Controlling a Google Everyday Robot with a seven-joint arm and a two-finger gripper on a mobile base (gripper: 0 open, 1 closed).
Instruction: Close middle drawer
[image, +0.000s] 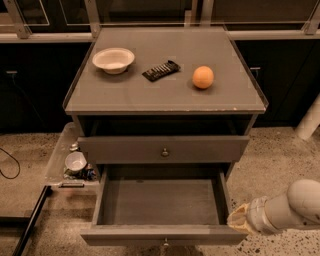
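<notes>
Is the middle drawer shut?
No, the middle drawer stands pulled far out, with the gripper by its right front corner.

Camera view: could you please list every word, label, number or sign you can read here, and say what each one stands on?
No text can be read anywhere in this view.
Dark packet on the cabinet top: pale marks, too blurred to read.
Middle drawer, standing open: plain front, no label.
Pincer, by that drawer's right front corner: no marking visible.
</notes>
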